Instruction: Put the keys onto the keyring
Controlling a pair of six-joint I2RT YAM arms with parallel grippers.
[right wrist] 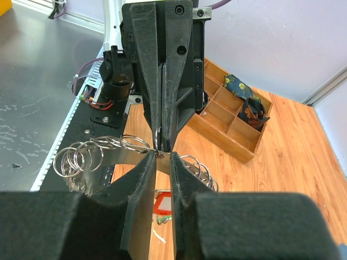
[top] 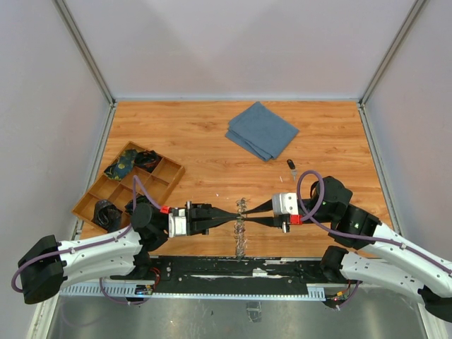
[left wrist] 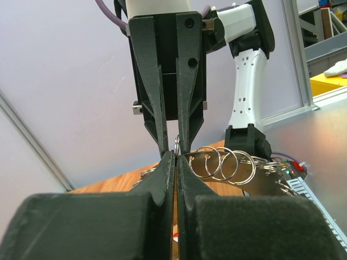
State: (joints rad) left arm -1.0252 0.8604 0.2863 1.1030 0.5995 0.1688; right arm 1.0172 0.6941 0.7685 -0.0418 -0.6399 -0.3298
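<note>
The two grippers are meeting tip to tip above the near middle of the table (top: 339,141). The left gripper (top: 235,220) is pinching the keyring (top: 241,239) with its jaws pressed together on the metal; in the left wrist view its fingers (left wrist: 162,176) are showing no gap between them. The keyring is hanging between the two grippers, off the table, with its silvery loops (left wrist: 225,163) fanning out to both sides of the fingers.

The right gripper (top: 247,216) is pointing straight at the left one. Its jaws are standing narrowly apart, and a small loop is sitting at their tips (right wrist: 158,145). Whether they are gripping it cannot be told.

A red-tagged key (right wrist: 162,202) is hanging from the keyring under the grippers. Another key (top: 290,167) is lying well apart from the keyring, just beside the near corner of the cloth (top: 263,129).

A tray (top: 171,171) is sitting at the left side of the table, with dark items lying in some of its compartments.
</note>
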